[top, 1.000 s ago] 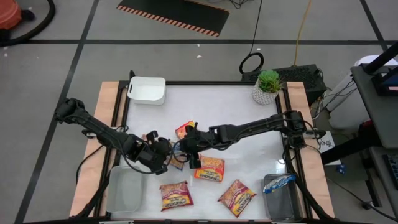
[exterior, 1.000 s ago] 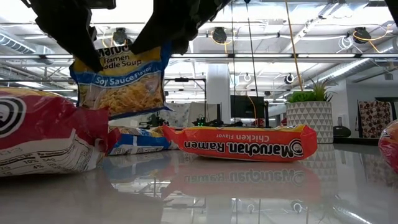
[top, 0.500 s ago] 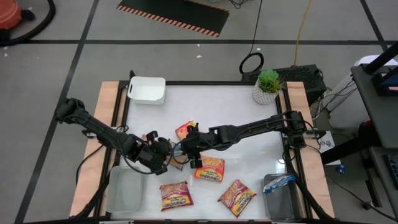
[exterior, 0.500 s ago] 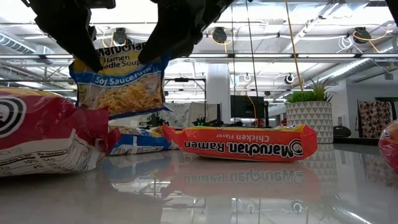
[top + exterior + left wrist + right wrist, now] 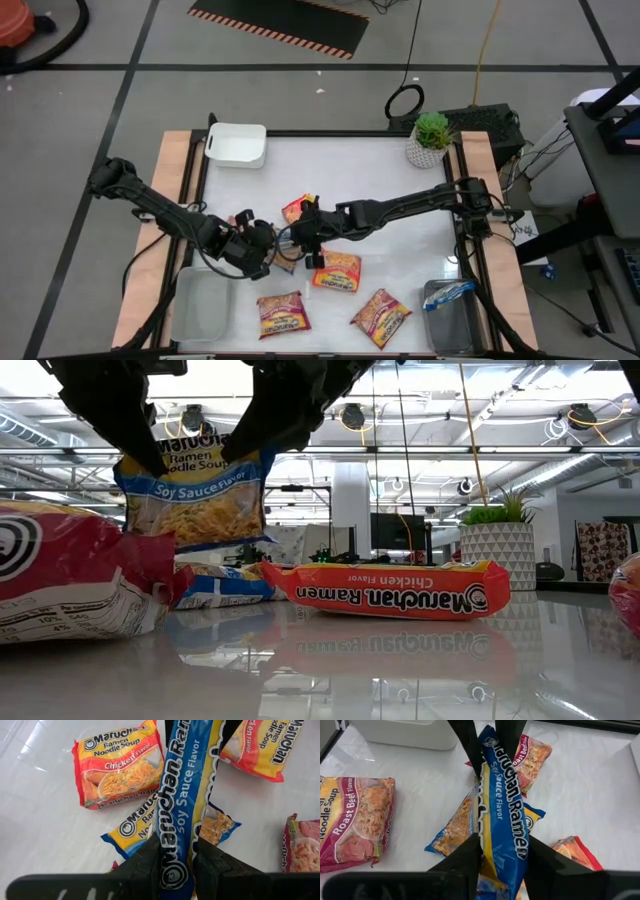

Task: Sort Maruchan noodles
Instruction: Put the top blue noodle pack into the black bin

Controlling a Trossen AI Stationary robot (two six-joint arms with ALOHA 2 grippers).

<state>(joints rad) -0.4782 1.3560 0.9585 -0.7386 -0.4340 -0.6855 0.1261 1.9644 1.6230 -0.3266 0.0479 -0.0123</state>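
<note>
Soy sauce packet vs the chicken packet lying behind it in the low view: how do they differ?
1. Wrapper: the soy sauce packet is blue; the chicken packet is orange-red.
2. Pose: the soy sauce packet hangs upright in the air; the chicken packet lies flat on the table.
3. Hold: the left claw and right claw both pinch the soy sauce packet; nothing touches the chicken packet.
Both are Maruchan ramen.
</note>
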